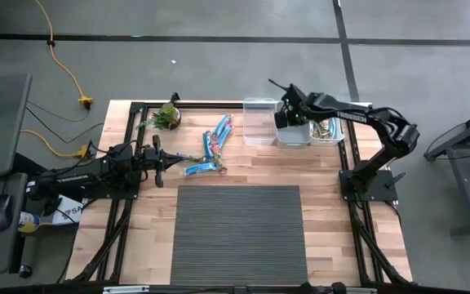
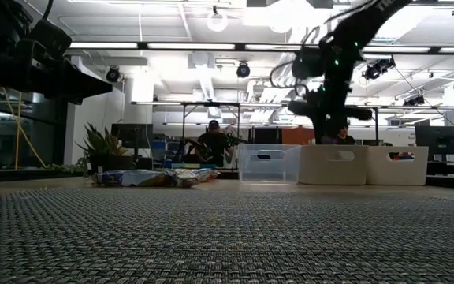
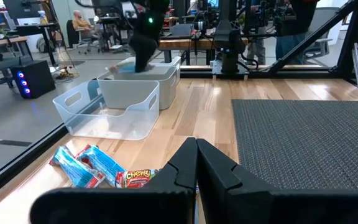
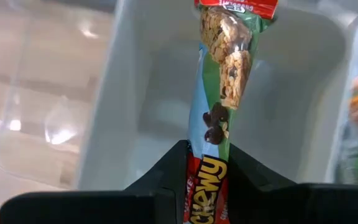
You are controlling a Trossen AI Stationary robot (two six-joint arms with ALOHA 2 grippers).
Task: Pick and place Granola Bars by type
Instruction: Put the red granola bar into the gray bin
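Note:
My right gripper (image 4: 207, 155) hangs over the middle white bin (image 1: 294, 132), shut on a green-and-red granola bar (image 4: 222, 74). In the low view this gripper (image 2: 318, 114) is above the bins. Several other granola bars, blue and blue-red-white, lie flat on the wood at the table's far left (image 1: 217, 137) (image 1: 205, 167), and show in the left wrist view as a small heap (image 3: 98, 168). More bars lie in the right bin (image 1: 327, 128). My left gripper (image 3: 196, 155) is shut and level at the table's left side (image 1: 160, 159), beside the loose bars. My right gripper pinches the bar between its two fingers at the red "Chewy" end (image 4: 205, 177). The fingers slant downward and lie along the bar. The rest of the bar sticks out past the fingertips, clear of everything, over the middle bin's inside (image 4: 160, 106).
One clear bin and two white bins stand in a row at the far right; the left one (image 1: 259, 121) looks bare inside. A small potted plant (image 1: 167, 116) stands at the far left. A grey woven mat (image 1: 239, 233) covers the table's near middle. A person sits in the room beyond (image 2: 211, 142).

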